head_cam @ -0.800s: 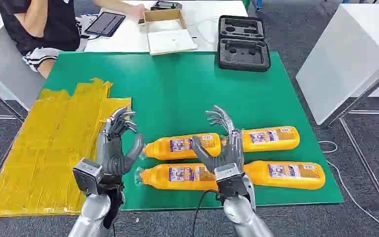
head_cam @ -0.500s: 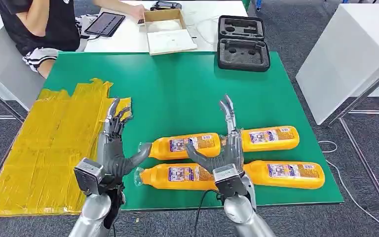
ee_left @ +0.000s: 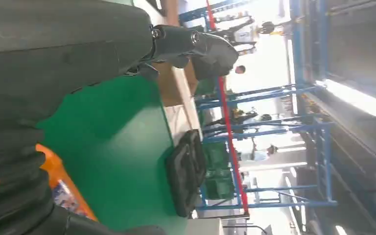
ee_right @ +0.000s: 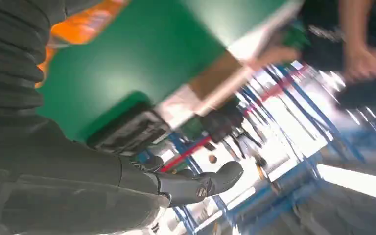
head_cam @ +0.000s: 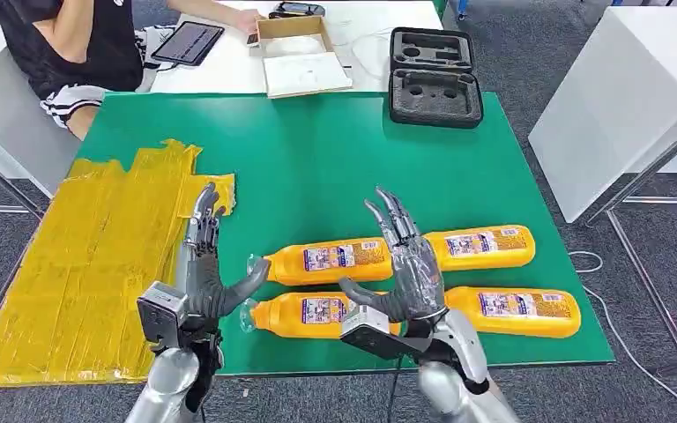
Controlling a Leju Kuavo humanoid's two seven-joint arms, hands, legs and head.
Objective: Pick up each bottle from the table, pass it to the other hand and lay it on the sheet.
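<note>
Several orange bottles with printed labels lie on their sides in two rows on the green table [head_cam: 317,167]. My right hand [head_cam: 410,264] hovers over the gap between the bottles, fingers spread and holding nothing; it hides parts of the near left bottle [head_cam: 308,315] and the far left bottle [head_cam: 331,258]. The far right bottle [head_cam: 485,247] and near right bottle [head_cam: 516,311] lie uncovered except at their neck ends. My left hand [head_cam: 204,264] is raised beside the bottle caps, fingers straight, thumb out, empty. The yellow sheet [head_cam: 88,256] covers the table's left side. An orange bottle edge [ee_left: 58,181] shows by my left hand.
A black foam case [head_cam: 435,77] lies open at the table's far edge. Behind it a white table holds a cardboard box [head_cam: 293,31] and a tablet [head_cam: 187,42], with a seated person [head_cam: 70,44] at the far left. A white board [head_cam: 613,106] stands to the right.
My right hand has turned and tilted to the left over the bottles, its wrist sinking lower. My left hand's fingers went from curled to straight. The bottles have not moved.
</note>
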